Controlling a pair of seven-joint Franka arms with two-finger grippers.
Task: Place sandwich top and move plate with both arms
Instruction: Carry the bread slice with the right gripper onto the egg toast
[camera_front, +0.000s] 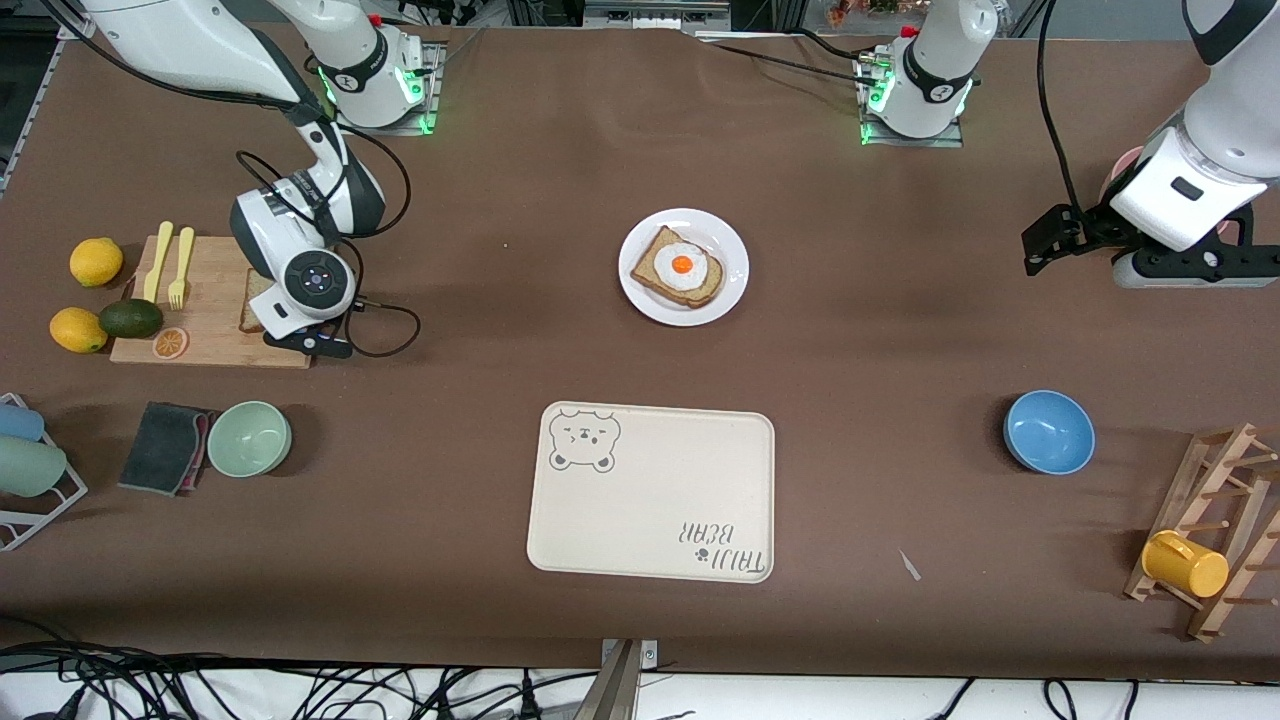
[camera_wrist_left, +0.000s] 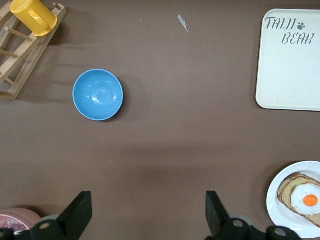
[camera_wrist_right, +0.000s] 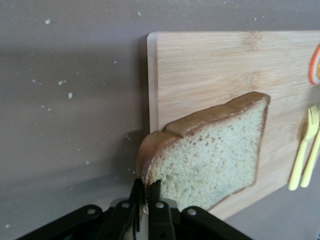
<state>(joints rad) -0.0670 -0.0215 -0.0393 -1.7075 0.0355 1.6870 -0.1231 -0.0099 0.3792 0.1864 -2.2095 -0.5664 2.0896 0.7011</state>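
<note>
From the front, the right tool (camera_front: 300, 335) sits low over the wooden cutting board (camera_front: 215, 300) at the right arm's end of the table (camera_front: 500, 400), its wrist hiding nearly all of the sandwich top (camera_front: 252, 308) — only a brown sliver shows beside the housing. The round white plate (camera_front: 730, 290) lies mid-table, carrying the bread slice with the fried egg (camera_front: 682, 265); the beige bear-print tray (camera_front: 660, 510) lies nearer the camera than the plate. The left tool (camera_front: 1045, 245) waits aloft at the left arm's end of the table.

In the left wrist view, the left tool (camera_wrist_left: 145, 215) stands released, fingers spread wide over bare brown cloth, with the glossy blue bowl (camera_wrist_left: 98, 94) ahead of it and the plate (camera_wrist_left: 280, 200) at the frame's edge.

In the right wrist view, the right tool (camera_wrist_right: 144, 200) is clenched on the sandwich top (camera_wrist_right: 210, 155), pinching one crust corner. The slice looks soft and porous, pale and speckled inside a darker smooth crust, roughly square with a domed edge; it lies partly on the pale, fine-grained board (camera_wrist_right: 210, 65) and overhangs its edge.

A corner grip on something this spongy is likely to sag or tear — so I would lift slowly, keep the slice level, travel without jerks, and lower it square over the egg before letting go.
</note>
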